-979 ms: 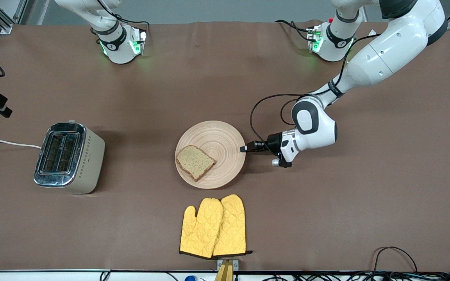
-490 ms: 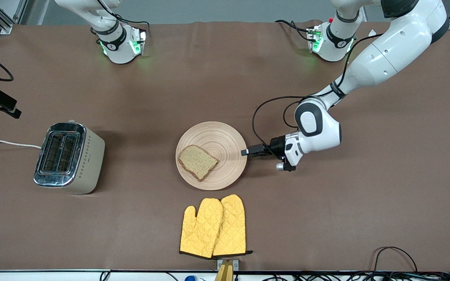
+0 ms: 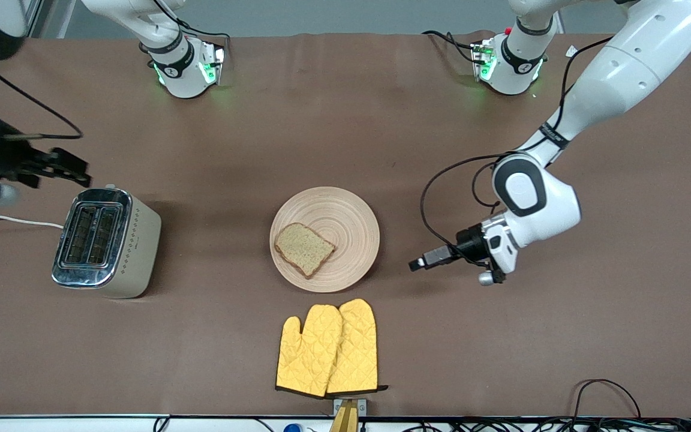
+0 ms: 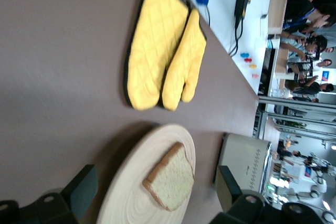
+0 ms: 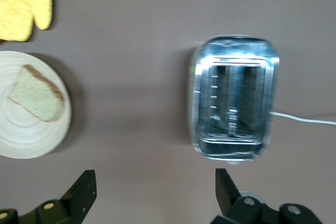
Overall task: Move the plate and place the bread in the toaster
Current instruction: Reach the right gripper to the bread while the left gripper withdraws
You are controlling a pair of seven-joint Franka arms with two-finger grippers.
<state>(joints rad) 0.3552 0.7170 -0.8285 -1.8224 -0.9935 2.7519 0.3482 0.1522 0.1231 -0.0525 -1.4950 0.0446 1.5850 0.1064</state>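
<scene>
Plate (image 3: 324,239) sits mid-surface, bread (image 3: 302,248) lying flat on it at about 8 o'clock of the plate's centre. Toaster (image 3: 105,242) stands well apart toward the right arm's end, slots up and empty. Mitts (image 3: 327,349) lie nearer the front camera than the plate.

Left gripper (image 3: 422,262) is near the plate's 4 o'clock edge, clear of it, fingers (image 4: 81,188) released and empty. Right gripper (image 3: 66,171) hovers above the surface near the toaster, fingers (image 5: 84,190) released.

Judgement: the bread is light, soft and crumbly; pinch gently across the crust edge. The plate looks stiff and wooden; grip it at the rim.
</scene>
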